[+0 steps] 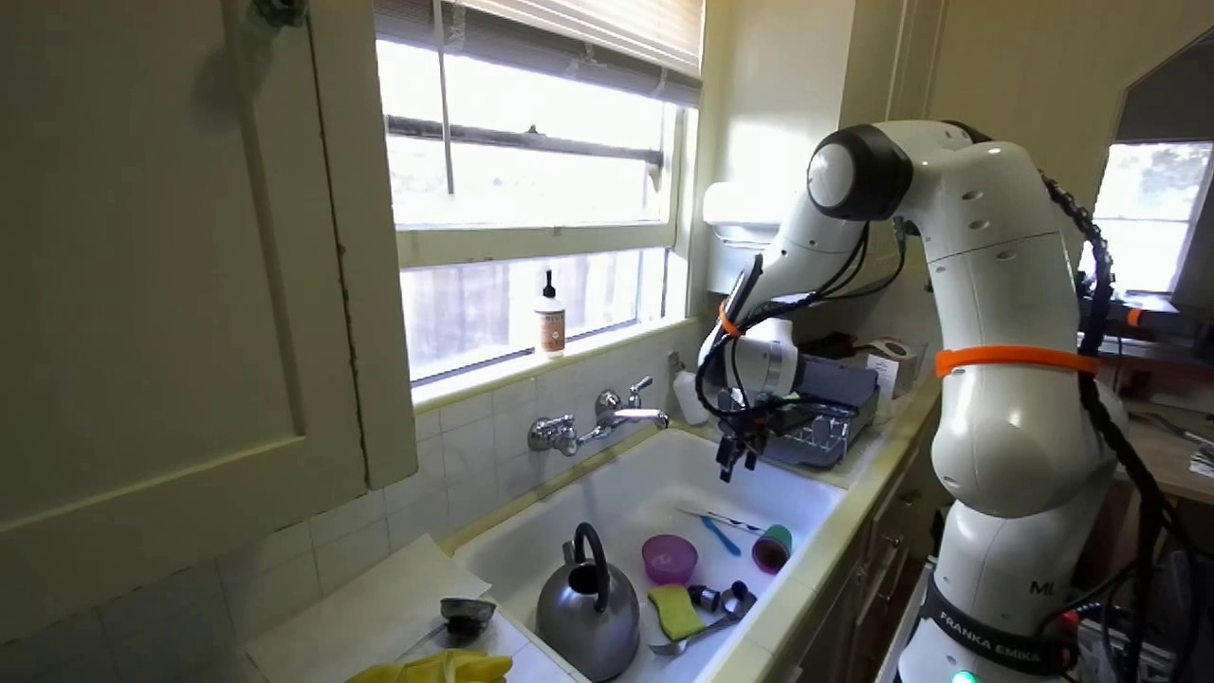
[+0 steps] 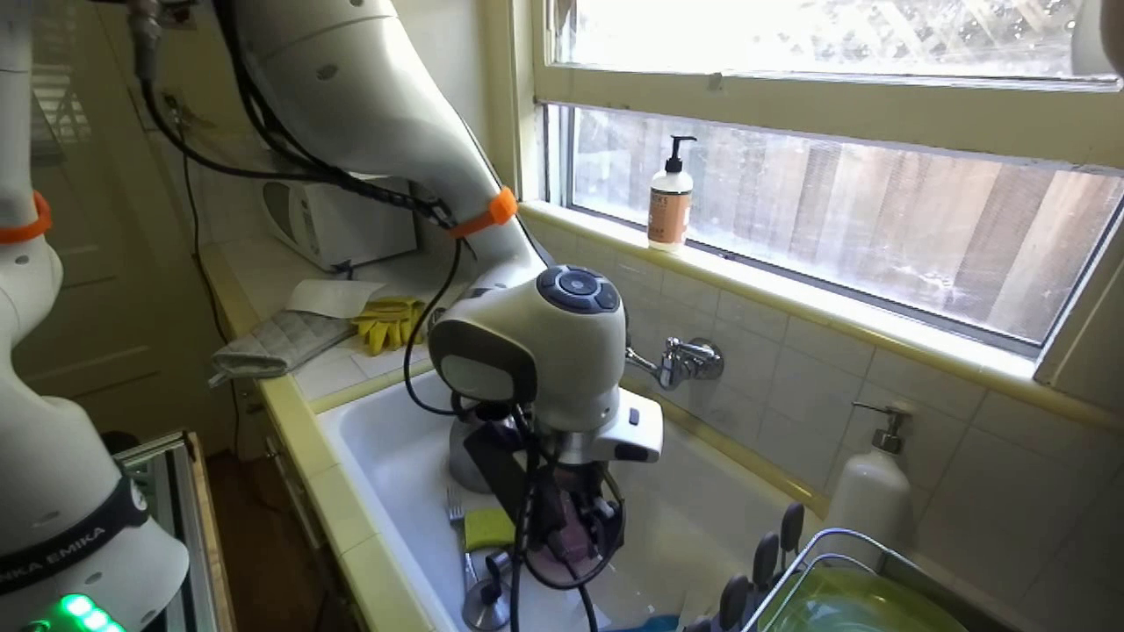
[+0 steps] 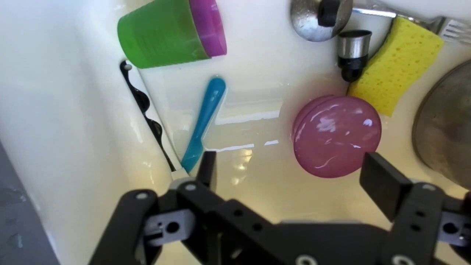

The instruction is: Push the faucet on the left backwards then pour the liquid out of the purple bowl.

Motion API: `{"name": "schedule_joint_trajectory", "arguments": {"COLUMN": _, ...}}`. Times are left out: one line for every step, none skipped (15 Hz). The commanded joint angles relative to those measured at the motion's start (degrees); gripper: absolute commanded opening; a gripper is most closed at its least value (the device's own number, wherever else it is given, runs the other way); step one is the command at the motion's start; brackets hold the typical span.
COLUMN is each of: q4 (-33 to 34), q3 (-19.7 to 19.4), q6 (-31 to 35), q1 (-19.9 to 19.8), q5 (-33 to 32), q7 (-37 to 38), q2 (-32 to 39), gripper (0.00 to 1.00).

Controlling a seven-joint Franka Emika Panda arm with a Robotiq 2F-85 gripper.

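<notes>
The silver faucet (image 1: 631, 416) with its short spout and knob handles is fixed to the tiled wall above the sink (image 1: 531, 531). In an exterior view one knob handle (image 2: 685, 362) shows, the rest hidden behind the arm. The purple bowl (image 1: 670, 558) stands upright in the sink beside the kettle. In the wrist view the bowl (image 3: 336, 136) has a shiny, rippled surface like liquid up near its rim. My gripper (image 1: 738, 467) hangs above the sink, right of the spout. In the wrist view my gripper (image 3: 289, 163) has its fingers wide apart with nothing between them.
A grey kettle (image 1: 588, 621) stands in the sink by the near end. A yellow sponge (image 3: 397, 66), a green cup (image 3: 163, 35), a blue utensil (image 3: 204, 121) and metal utensils lie around the bowl. A dish rack (image 1: 820, 436) stands past the sink's end.
</notes>
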Motion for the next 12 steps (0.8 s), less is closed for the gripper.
{"name": "schedule_joint_trajectory", "arguments": {"q4": 5.88, "q3": 2.49, "q6": -0.21, "q1": -1.00, "q5": 1.65, "q7": -0.66, "q2": 7.99, "gripper": 1.00}}
{"name": "schedule_joint_trajectory", "arguments": {"q4": 6.73, "q3": 6.84, "q6": 0.48, "q1": -5.36, "q5": -2.67, "q7": 2.47, "q2": 9.18, "gripper": 1.00}}
{"name": "schedule_joint_trajectory", "arguments": {"q4": 7.84, "q3": 7.91, "q6": 0.77, "q1": -6.00, "q5": -3.21, "q7": 3.00, "q2": 10.64, "gripper": 1.00}}
{"name": "schedule_joint_trajectory", "arguments": {"q4": 8.88, "q3": 9.40, "q6": 1.22, "q1": -7.06, "q5": -3.69, "q7": 3.65, "q2": 12.00, "gripper": 1.00}}
{"name": "schedule_joint_trajectory", "arguments": {"q4": 9.96, "q3": 10.40, "q6": 1.70, "q1": -7.71, "q5": -4.54, "q7": 4.84, "q2": 13.41, "gripper": 1.00}}
{"name": "schedule_joint_trajectory", "arguments": {"q4": 10.43, "q3": 11.48, "q6": 2.46, "q1": -8.41, "q5": -5.30, "q7": 5.67, "q2": 14.33, "gripper": 1.00}}
{"name": "schedule_joint_trajectory", "arguments": {"q4": 10.79, "q3": 11.51, "q6": 3.62, "q1": -8.26, "q5": -6.96, "q7": 6.94, "q2": 15.41, "gripper": 1.00}}
{"name": "schedule_joint_trajectory", "arguments": {"q4": 11.31, "q3": 12.29, "q6": 4.47, "q1": -8.92, "q5": -8.03, "q7": 7.45, "q2": 16.36, "gripper": 1.00}}
{"name": "schedule_joint_trajectory", "arguments": {"q4": 11.81, "q3": 13.01, "q6": 5.66, "q1": -9.65, "q5": -9.09, "q7": 8.07, "q2": 17.34, "gripper": 1.00}}
{"name": "schedule_joint_trajectory", "arguments": {"q4": 12.06, "q3": 13.92, "q6": 6.66, "q1": -10.38, "q5": -9.92, "q7": 8.66, "q2": 18.09, "gripper": 1.00}}
{"name": "schedule_joint_trajectory", "arguments": {"q4": 12.55, "q3": 15.84, "q6": 8.05, "q1": -12.16, "q5": -9.83, "q7": 8.45, "q2": 19.01, "gripper": 1.00}}
{"name": "schedule_joint_trajectory", "arguments": {"q4": 12.91, "q3": 17.56, "q6": 9.34, "q1": -13.68, "q5": -9.87, "q7": 8.48, "q2": 19.85, "gripper": 1.00}}
